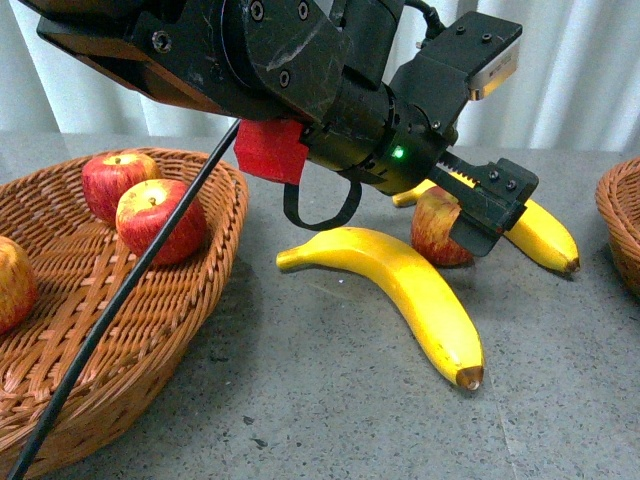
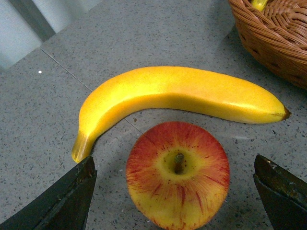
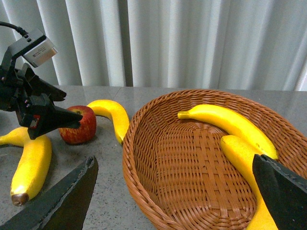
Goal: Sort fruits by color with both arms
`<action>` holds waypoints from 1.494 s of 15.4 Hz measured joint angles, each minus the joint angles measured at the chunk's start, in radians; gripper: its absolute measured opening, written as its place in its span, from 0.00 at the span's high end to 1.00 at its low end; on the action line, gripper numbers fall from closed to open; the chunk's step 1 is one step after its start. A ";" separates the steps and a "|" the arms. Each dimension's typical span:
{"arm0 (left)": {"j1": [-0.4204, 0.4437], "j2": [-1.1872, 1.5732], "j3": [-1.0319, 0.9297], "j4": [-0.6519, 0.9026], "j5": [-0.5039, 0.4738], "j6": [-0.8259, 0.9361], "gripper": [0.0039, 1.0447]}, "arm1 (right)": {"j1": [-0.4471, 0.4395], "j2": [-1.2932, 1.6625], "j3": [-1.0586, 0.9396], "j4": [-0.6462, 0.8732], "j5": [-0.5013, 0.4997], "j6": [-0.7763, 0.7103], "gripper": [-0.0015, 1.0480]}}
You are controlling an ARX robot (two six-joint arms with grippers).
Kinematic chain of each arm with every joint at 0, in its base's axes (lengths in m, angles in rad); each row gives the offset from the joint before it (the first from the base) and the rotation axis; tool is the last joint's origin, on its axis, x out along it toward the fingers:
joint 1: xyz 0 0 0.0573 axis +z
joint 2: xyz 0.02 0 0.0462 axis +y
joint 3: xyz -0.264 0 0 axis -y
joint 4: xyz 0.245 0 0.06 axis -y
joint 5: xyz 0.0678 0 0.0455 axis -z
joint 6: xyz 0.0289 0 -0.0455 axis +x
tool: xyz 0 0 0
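The left basket [image 1: 200,330] stands at your left and holds three apples [image 1: 160,220]. On the table [image 1: 330,420], the near banana [image 1: 400,280] lies before a lone apple [image 1: 437,228], with a second banana [image 1: 545,238] behind it. The left gripper [image 2: 175,165] straddles that apple. The right basket [image 1: 622,225] stands at your right and holds two bananas [image 3: 230,122].

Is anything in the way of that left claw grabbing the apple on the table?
Nothing visible. The left gripper is open, its fingers flanking the apple with bare table in the gaps. A banana lies beside the apple, outside the fingers.
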 joint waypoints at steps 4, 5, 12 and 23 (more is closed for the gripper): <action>0.006 0.015 0.016 -0.003 0.001 -0.001 0.06 | 0.000 0.000 0.000 0.000 0.000 0.000 0.06; 0.007 0.018 0.018 -0.004 0.001 -0.002 0.06 | 0.000 0.000 0.000 0.000 0.000 0.000 0.06; 0.012 0.057 0.034 -0.016 0.018 -0.018 0.06 | 0.000 0.000 0.000 0.000 0.000 0.000 0.06; 0.049 -0.381 -0.314 0.271 -0.223 -0.189 0.40 | 0.000 0.000 0.000 0.000 0.000 0.000 0.06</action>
